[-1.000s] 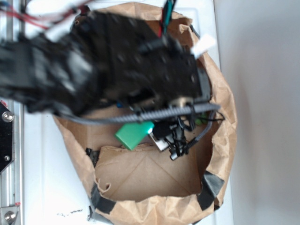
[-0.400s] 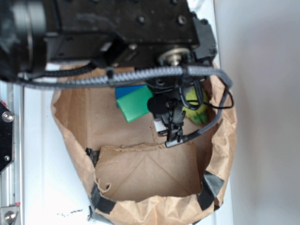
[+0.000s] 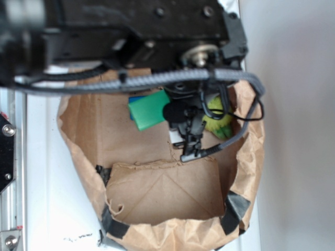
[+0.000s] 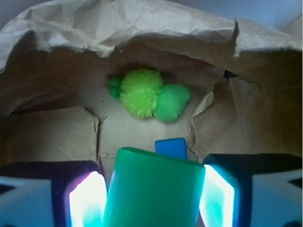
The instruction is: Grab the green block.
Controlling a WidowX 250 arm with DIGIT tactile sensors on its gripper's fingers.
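- Brown crumpled paper makes up the bag (image 3: 157, 198), torn wide open with dark tape at its lower corners, lying on a white surface (image 3: 52, 209); everything below is placed relative to this bag.
- The green block (image 4: 154, 191) is inside the bag, up off its floor, clamped between the 2 fingers (image 4: 87, 201) of the gripper (image 4: 151, 198), which press against its 2 sides.
- From the outside view the green block (image 3: 149, 109) shows just under the black arm (image 3: 131, 36), toward the bag's upper middle.
- A blue block (image 4: 171, 147) lies on the bag's floor directly beyond the green one; outside, only a sliver of its blue edge (image 3: 137, 98) peeks out above the green block.
- A fuzzy yellow-green plush toy (image 4: 147, 94) sits farther in, near the bag's back wall; outside, it (image 3: 219, 121) shows at the bag's right side behind black cables.
- A grey braided cable (image 3: 141, 79) runs across the bag's top, under the arm.
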